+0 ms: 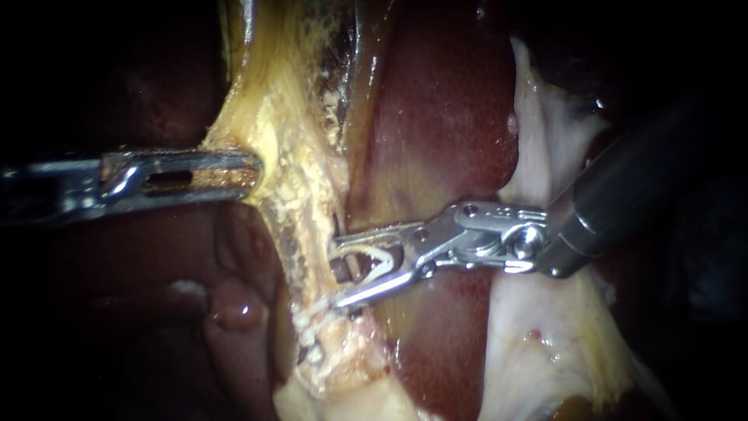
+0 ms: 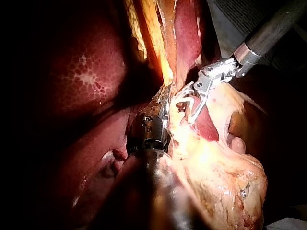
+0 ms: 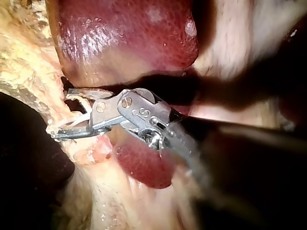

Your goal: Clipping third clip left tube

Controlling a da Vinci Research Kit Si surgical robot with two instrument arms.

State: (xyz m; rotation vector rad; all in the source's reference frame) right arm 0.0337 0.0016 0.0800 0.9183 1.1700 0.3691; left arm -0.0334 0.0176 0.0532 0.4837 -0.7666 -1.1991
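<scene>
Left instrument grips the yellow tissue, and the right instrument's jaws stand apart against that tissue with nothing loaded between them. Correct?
Not quite. In the endoscope view a clip sits between the jaws of the right instrument, touching both. The rest holds: the left instrument grips the yellow tissue.

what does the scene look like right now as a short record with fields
left instrument: jaws shut on yellow tissue
right instrument: jaws grip clip from both sides, clip legs spread
tube: thin, appears to pass between the clip's legs
clip state: not yet closed
liver: dark red, behind the instruments
</scene>
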